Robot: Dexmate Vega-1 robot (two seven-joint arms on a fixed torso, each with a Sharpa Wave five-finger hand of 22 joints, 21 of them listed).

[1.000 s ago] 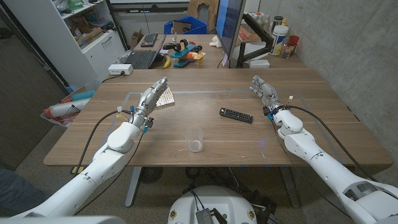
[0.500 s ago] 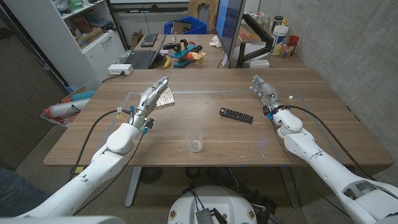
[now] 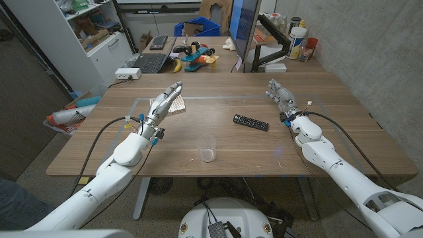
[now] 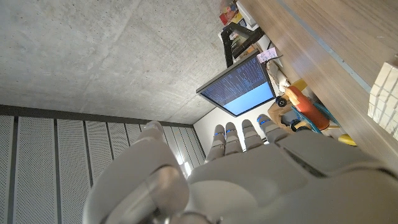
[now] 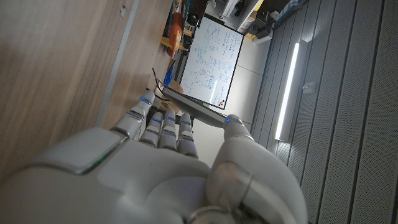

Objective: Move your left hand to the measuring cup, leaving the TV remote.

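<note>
Even, fairly bright indoor light; the table (image 3: 218,142) shows soft shadows and no hard glare. The head view bows at its edges. A ceiling strip light (image 5: 287,93) glows bright; both wrist views blur close up

Both arms reach forward over the table from the near corners. The left hand (image 3: 163,103) holds nothing, fingers straight and together. The right hand (image 3: 279,96) is empty too, fingers extended.

In the head view the left hand (image 3: 164,101) covers part of the small slatted block (image 3: 177,104) at the table's (image 3: 330,142) ten o'clock. The TV remote's (image 3: 250,122) buttons are too small to read. The measuring cup's (image 3: 207,149) markings cannot be made out.
</note>
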